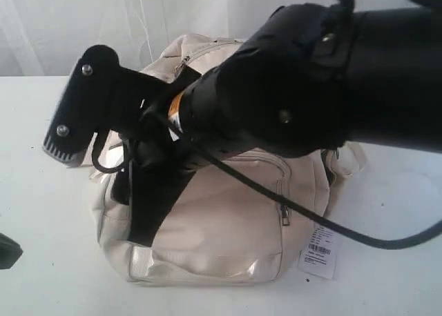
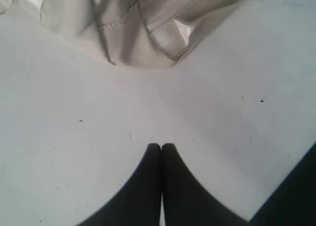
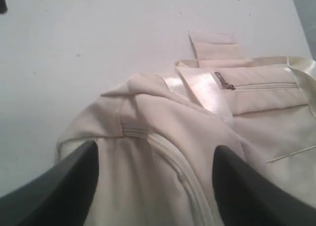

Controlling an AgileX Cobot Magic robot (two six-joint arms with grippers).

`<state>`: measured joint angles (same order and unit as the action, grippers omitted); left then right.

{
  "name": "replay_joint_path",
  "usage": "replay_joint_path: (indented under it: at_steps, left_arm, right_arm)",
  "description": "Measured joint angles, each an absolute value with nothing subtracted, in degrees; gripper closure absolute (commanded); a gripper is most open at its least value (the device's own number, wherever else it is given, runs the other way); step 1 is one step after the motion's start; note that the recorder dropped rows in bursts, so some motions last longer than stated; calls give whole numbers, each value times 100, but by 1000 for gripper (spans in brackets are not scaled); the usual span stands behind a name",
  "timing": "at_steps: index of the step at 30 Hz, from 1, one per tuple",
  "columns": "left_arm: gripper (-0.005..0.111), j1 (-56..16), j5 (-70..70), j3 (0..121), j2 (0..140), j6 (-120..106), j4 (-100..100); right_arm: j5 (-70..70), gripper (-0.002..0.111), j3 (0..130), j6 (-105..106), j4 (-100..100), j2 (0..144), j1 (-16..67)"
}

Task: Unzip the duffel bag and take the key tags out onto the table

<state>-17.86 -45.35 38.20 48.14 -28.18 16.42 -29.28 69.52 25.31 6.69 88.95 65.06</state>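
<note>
Cream-beige fabric duffel bag [image 1: 228, 226] is lying on the wide, flat white table [image 2: 74, 152], and your right pincer [image 3: 155, 149] is hanging just over one end of its top. You are keeping this pincer released. Its two dark fingers [image 3: 74, 181] are standing wide apart, one on each side of a raised fold of the bag, and nothing is gripped between them. I cannot tell whether they are touching the fabric. Between the fingers a raised seam is running along the fold. A little further out, a shiny satin webbing strap [image 3: 202, 90] is crossing the bag. Beside the strap a small dark metal zipper pull [image 3: 224, 81] is sitting at the end of a closed pocket zipper. In the exterior view your black right arm [image 1: 331, 81] is covering much of the bag, and a white paper hang tag [image 1: 318, 250] is lying on the table just beside the bag's lower right corner.

Your left pincer [image 2: 161, 148] is clenched, its two black fingertips pressing together with nothing between them. It is hanging over bare table, near one rounded end of the bag but apart from it.
</note>
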Motion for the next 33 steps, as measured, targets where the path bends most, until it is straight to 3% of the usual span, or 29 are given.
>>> replay_joint_path:
  at_steps: [7, 10, 15, 25, 33]
  left_arm:
    - [107, -1786, -4446, 3820, 4814, -2818, 1700]
    - [107, -1786, -4426, 3820, 4814, -2818, 1700]
    - [107, -1786, -4399, 3820, 4814, -2839, 1700]
    - [107, -1786, -4306, 3811, 4814, -2839, 1700]
    - [107, -1786, -4298, 3811, 4814, -2839, 1700]
  right_arm:
    - [-2826, 46, 6952, 2065, 1906, 9468, 6506]
    - [-2816, 62, 6952, 1365, 2484, 9734, 6509]
    - [-3086, 108, 6972, -493, 3207, 10016, 6509]
    - [-4188, 108, 6799, -1229, 3106, 9752, 6562]
    - [-4626, 108, 5666, -1218, 3104, 8532, 6562]
